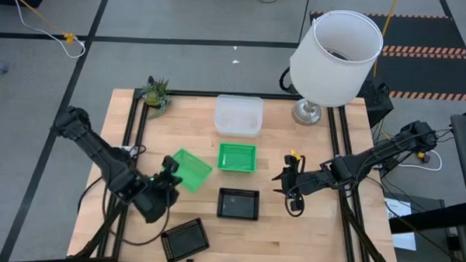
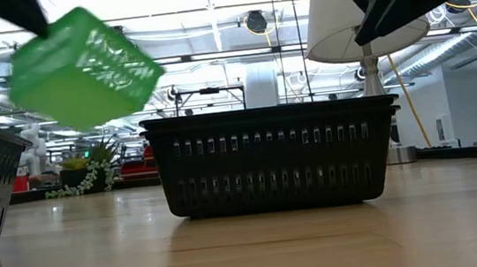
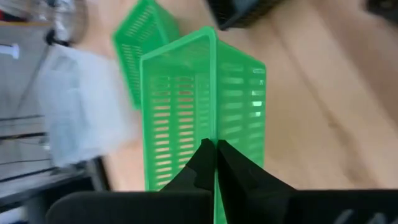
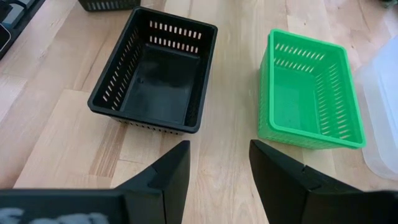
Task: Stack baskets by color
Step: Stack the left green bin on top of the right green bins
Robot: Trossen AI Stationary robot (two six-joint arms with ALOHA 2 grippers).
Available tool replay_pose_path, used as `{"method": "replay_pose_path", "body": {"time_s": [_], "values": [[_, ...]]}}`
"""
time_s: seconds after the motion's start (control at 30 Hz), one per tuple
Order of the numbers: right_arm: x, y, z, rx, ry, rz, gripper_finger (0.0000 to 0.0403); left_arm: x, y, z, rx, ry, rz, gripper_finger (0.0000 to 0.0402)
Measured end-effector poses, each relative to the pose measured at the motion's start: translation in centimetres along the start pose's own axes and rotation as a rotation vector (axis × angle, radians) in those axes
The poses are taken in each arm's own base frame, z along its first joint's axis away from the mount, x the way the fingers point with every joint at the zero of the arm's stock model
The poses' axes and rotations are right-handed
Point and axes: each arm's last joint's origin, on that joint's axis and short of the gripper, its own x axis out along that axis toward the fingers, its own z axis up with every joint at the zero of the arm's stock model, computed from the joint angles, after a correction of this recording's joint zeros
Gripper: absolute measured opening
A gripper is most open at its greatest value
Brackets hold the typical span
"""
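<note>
— While the left end effector (image 3: 216, 163) sits at the lower left of the high view, what does it hold?
— It is clenched on the rim of a green basket (image 1: 189, 170), which hangs tilted above the desk (image 1: 307, 235); the low view shows that basket in the air at the upper left.
— And the right end effector (image 4: 219, 163)?
— Released, fingers apart, hovering right of centre over bare wood, near a black basket (image 1: 238, 203) and a second green basket (image 1: 237, 157).
— Where do those two lie?
— The second green basket sits at the centre of the frame, the black basket just below it, apart.
— Any others?
— Another black basket (image 1: 185, 239) lies at the lower left, and a clear stack (image 1: 238, 115) sits above the centre. A white lampshade (image 1: 335, 58) stands at the upper right.
</note>
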Motion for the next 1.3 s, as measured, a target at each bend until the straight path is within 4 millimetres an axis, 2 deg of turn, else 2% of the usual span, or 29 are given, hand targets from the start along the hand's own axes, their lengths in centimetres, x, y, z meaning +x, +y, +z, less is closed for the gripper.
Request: {"method": "replay_pose_path", "body": {"time_s": [0.27, 0.5, 0.67, 1.03, 1.3], "values": [[-0.8, -0.3, -0.4, 0.02, 0.025, -0.009, 0.016, 2.4, 4.1, 1.1, -0.004, -0.019, 0.123, 0.0004], [-3.2, -1.1, -0.5, 0.107, -0.029, -0.043, 0.016, 5.4, 6.1, 4.3, -0.02, -0.149, 0.242, 0.0007], [-4.3, -1.5, -0.6, 0.144, -0.053, -0.056, 0.016, 8.1, 6.7, 6.0, -0.036, -0.164, 0.286, 0.0004], [-4.9, -1.8, -0.9, 0.131, -0.053, -0.078, 0.016, 14.4, 7.2, 10.6, -0.1, -0.02, 0.289, 0.0009], [-5.1, -1.8, -0.9, 0.13, -0.059, -0.074, 0.016, 16.4, 7.1, 11.7, -0.145, 0.096, 0.304, 0.0009]]}}
